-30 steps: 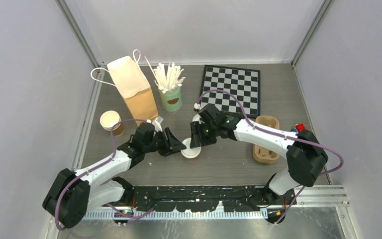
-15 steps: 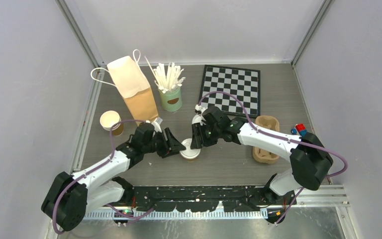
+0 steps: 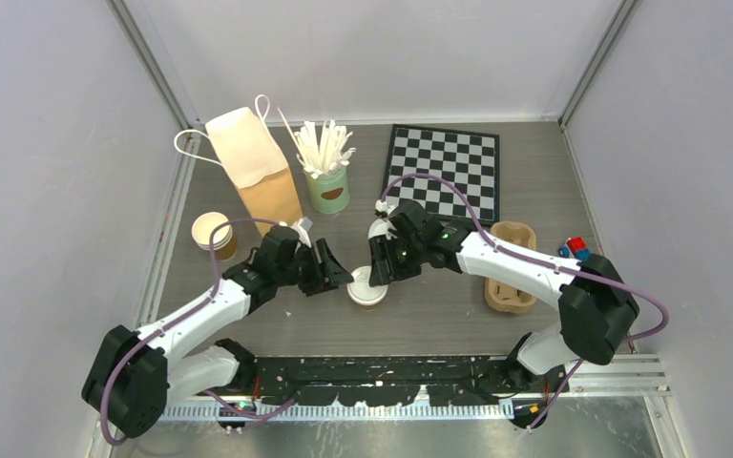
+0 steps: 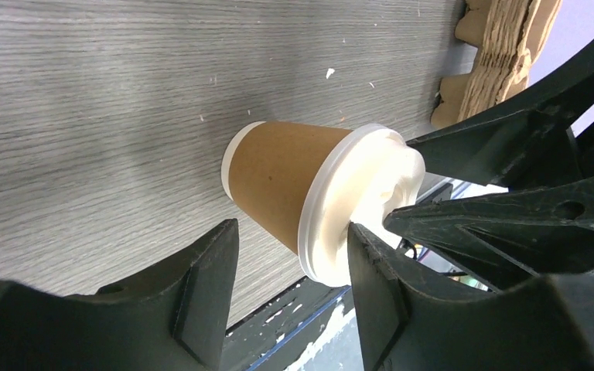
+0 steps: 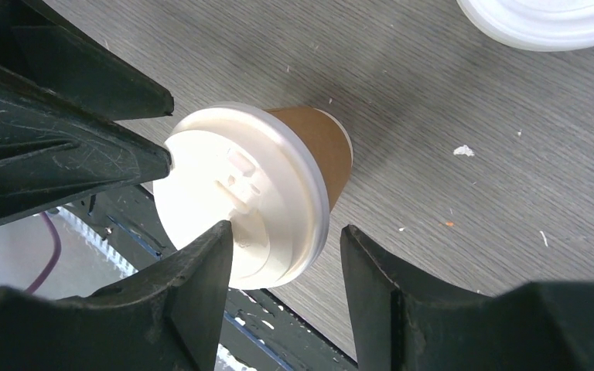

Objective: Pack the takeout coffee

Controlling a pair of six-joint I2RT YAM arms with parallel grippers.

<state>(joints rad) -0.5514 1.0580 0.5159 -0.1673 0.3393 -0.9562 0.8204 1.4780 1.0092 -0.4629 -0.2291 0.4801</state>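
A tan paper cup with a white lid (image 3: 366, 289) stands on the table between my two grippers. My left gripper (image 3: 341, 278) is open at its left side. In the left wrist view (image 4: 290, 270) the cup (image 4: 278, 182) lies just beyond the fingertips, and one finger (image 4: 375, 294) is close to the lid (image 4: 363, 197). My right gripper (image 3: 378, 274) is open just above and behind the lid. In the right wrist view (image 5: 286, 270) the lid (image 5: 240, 193) sits partly between the fingers. A second cup (image 3: 213, 232), open with no lid, stands far left. A loose white lid (image 5: 545, 19) lies behind the right wrist.
A paper bag (image 3: 258, 167) lies at the back left. Beside it stands a mint-green can of white sticks (image 3: 328, 191). A checkerboard (image 3: 444, 170) lies at the back. A brown pulp cup tray (image 3: 512, 267) and a small red and blue thing (image 3: 573, 246) are at the right.
My left gripper has shifted slightly towards the back beside the lidded cup. My right gripper has edged a little over the lid. The cup has not moved.
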